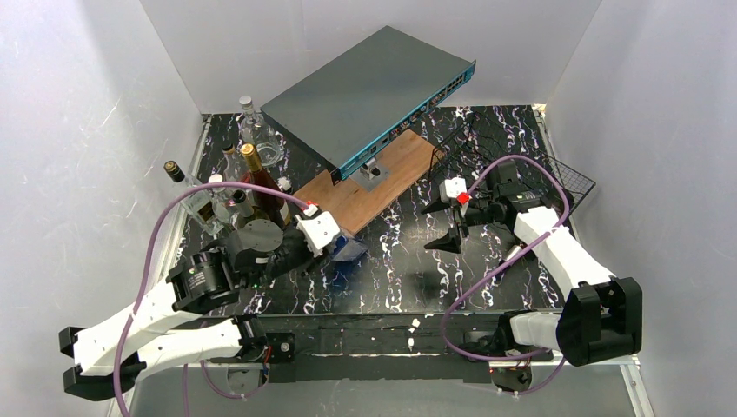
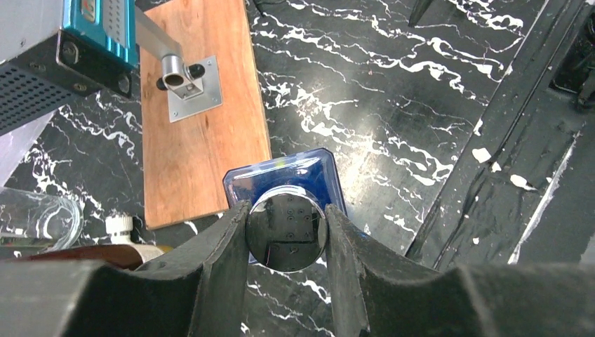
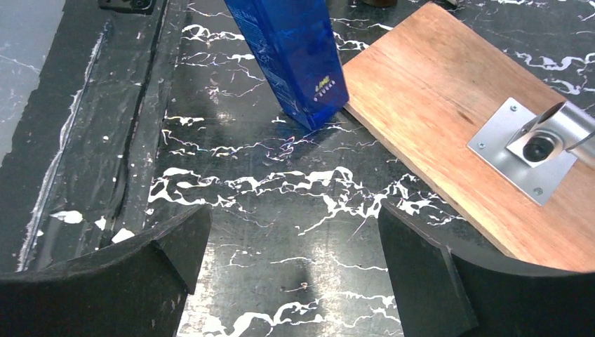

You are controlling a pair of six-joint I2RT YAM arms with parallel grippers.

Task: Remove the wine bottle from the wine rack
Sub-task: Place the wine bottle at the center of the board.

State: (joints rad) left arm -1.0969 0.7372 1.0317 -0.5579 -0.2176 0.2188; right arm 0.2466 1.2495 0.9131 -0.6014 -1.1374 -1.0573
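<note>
The blue bottle (image 3: 295, 56) is held tilted above the black marbled table (image 3: 281, 189), its base just beside the near edge of the wooden board (image 1: 382, 182). The left claw (image 2: 286, 214) is clamping the bottle's shiny round cap (image 2: 286, 235), with its fingers set narrow. The right claw (image 3: 292, 217) is hovering to the right of the board, spread wide and holding nothing. The wire rack (image 1: 569, 178) is lying beyond the board's right end, well apart from the bottle.

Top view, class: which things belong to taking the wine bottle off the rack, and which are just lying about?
Job: blue bottle, gripped at its cap by the left gripper; wine rack; right gripper, open.
Lying about: network switch; wooden board; other bottles at the left.
</note>
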